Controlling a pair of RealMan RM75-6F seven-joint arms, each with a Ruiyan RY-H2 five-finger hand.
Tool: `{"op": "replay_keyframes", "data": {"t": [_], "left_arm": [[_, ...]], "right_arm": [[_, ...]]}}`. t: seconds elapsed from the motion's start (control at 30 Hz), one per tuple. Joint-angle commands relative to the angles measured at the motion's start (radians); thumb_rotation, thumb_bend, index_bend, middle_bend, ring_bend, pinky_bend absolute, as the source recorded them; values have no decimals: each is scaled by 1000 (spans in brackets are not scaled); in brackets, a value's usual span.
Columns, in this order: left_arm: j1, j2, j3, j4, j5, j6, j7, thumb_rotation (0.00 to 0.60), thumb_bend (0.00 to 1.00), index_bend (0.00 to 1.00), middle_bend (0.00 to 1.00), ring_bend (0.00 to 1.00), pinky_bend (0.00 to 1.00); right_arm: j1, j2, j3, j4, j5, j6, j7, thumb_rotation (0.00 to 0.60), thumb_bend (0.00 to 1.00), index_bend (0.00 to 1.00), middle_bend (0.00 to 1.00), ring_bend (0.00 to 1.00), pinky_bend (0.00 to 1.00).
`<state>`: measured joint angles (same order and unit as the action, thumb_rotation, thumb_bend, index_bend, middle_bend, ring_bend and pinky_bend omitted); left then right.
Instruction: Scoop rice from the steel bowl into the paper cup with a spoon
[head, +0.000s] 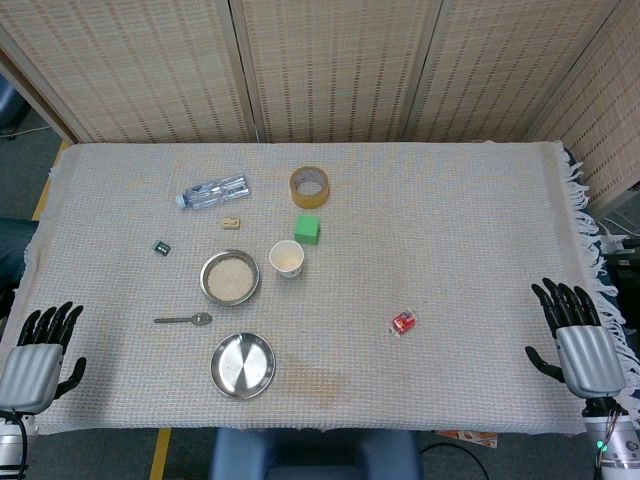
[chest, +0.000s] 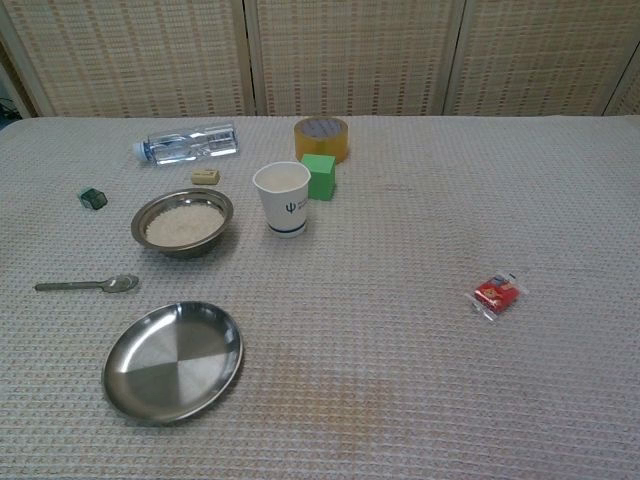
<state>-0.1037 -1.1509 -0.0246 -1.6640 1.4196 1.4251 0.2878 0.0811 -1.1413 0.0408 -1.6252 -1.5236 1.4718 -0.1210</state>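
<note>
A steel bowl (head: 230, 277) (chest: 183, 221) full of white rice sits left of centre on the cloth. Just to its right stands a white paper cup (head: 287, 258) (chest: 282, 198), upright. A metal spoon (head: 184, 320) (chest: 90, 285) lies flat in front of the bowl, its bowl end pointing right. My left hand (head: 38, 352) hovers open over the near left corner, well left of the spoon. My right hand (head: 580, 338) hovers open over the near right edge, far from everything. Neither hand shows in the chest view.
An empty steel plate (head: 243, 365) (chest: 174, 359) lies near the front edge. Behind the cup are a green cube (head: 308, 229) (chest: 320, 176) and a tape roll (head: 310, 187) (chest: 321, 138). A water bottle (head: 212, 192) (chest: 188, 143), small eraser (head: 232, 223), dark sharpener (head: 161, 247) and red packet (head: 403, 322) (chest: 497, 295) lie around.
</note>
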Motion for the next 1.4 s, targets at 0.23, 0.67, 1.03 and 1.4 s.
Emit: {"op": "replay_keyframes", "data": {"t": [0.23,0.67,1.03,1.4], "left_arm": [[-29,-44,-17,3,-1,-20,19,600,412,0,74,75,251],[-147,-249,-63,219,47,-91,30,600,418,382,1000,995,1000],[-193,-378,-85,326,-32,-161,104,600,420,450,1000,1000,1000],[-243,-441,-104,377,-112,-240,136,600,419,409,1000,1000,1000]], "right_arm": [[-3,10,-4,-10,-10,5,12,600,154,0,0,0,0],[-6,18,-10,-17,-26,11,17,600,153,0,0,0,0],[-2,17,-10,-20,-14,-7,7,600,154,0,0,0,0],[1,16,-8,-19,-3,-18,4,600,154,0,0,0,0]]}}
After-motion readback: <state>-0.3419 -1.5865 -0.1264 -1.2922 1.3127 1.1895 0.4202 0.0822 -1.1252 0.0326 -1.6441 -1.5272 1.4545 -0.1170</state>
